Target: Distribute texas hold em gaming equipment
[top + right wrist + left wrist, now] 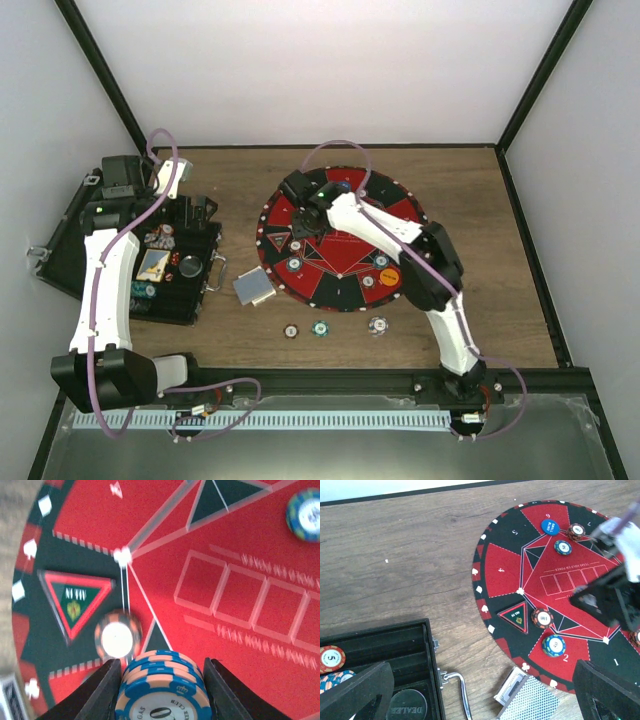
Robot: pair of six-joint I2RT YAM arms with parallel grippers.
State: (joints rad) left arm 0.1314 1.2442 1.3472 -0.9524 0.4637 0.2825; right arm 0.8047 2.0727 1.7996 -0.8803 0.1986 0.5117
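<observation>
Right fingers (102, 690) pinch a blue-and-peach striped chip stack (160, 680) at the round red-black mat's (165, 540) nine o'clock, likely awaiting a gentle set-down; left fingers (355, 690) spread.

Wooden desk (480, 200) carries a round red-and-black mat (283, 215) at centre and an open black case (185, 300) at left. A deck of playing cards (253, 288) lies between them. Three poker chips (320, 327) sit in a row nearer the front.

Three poker chips (319, 327) are lying on the wooden table (480, 260); one blue disc (550, 526) and one orange disc (389, 277) are sitting on the single round mat (395, 212); one card deck (254, 288) is lying alongside.
</observation>
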